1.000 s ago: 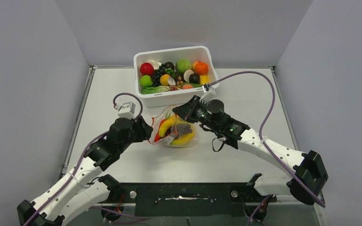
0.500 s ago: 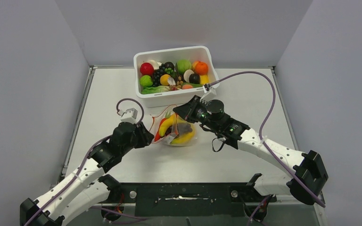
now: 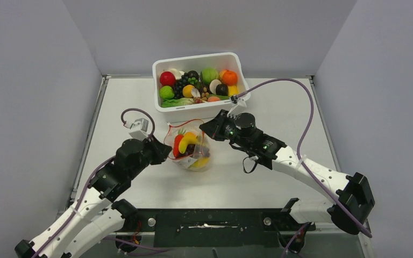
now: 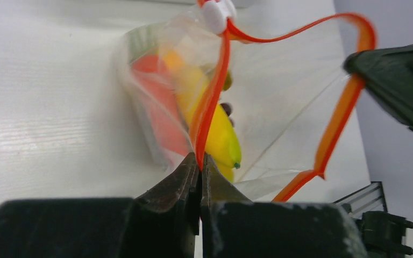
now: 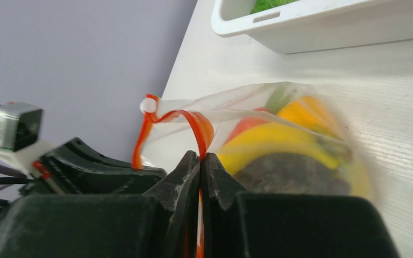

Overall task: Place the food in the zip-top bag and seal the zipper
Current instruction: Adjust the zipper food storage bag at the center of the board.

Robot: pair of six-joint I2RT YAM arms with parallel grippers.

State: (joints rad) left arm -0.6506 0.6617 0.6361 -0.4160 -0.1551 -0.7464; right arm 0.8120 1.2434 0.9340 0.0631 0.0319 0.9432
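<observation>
Left gripper [image 4: 200, 161] has its fingers closed on the orange-red zipper [image 4: 213, 91] at one end. The clear zip-top bag [image 3: 191, 148] sits mid-bench [image 3: 140, 97], holding a yellow banana bunch [image 4: 223, 141], a red piece [image 4: 158, 115] and dark food [image 5: 290, 174], perhaps grapes. Right gripper [image 5: 200, 158] clamps the zipper's other side. A white tub [image 3: 193, 113] of toy produce stands just behind, near the far edge.

Clear floppy plastic bag [image 4: 285, 97], orange-red zipper strip [image 4: 211, 102] along its mouth; inside, glossy yellow banana bunch [image 4: 221, 141] and red-orange piece [image 4: 158, 115].
</observation>
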